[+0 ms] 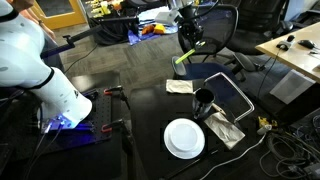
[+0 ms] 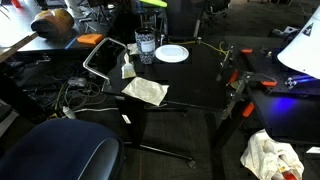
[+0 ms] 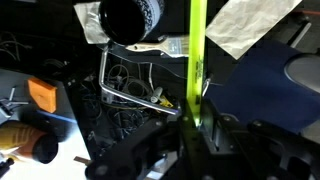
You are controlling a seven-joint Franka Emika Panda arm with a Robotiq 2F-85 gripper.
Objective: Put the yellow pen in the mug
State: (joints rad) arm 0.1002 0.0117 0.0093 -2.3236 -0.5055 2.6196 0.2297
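Note:
My gripper (image 1: 187, 42) hangs high above the black table's far edge, shut on the yellow pen (image 1: 180, 63), which sticks out sideways, nearly level. In the wrist view the pen (image 3: 197, 60) runs straight out from between the fingers (image 3: 196, 128). The black mug (image 1: 203, 100) stands upright on the table, nearer than the gripper and beside a metal frame. It also shows in the wrist view (image 3: 130, 20) at the top, left of the pen, and in an exterior view (image 2: 145, 47). The pen tip is well above the mug and off to its side.
A round white plate (image 1: 184, 138) lies next to the mug; it also shows in an exterior view (image 2: 171, 53). Crumpled napkins (image 1: 179, 87) (image 1: 226, 129) lie on the table. A bent metal frame (image 1: 232, 93) sits by the mug. Cables and chairs surround the table.

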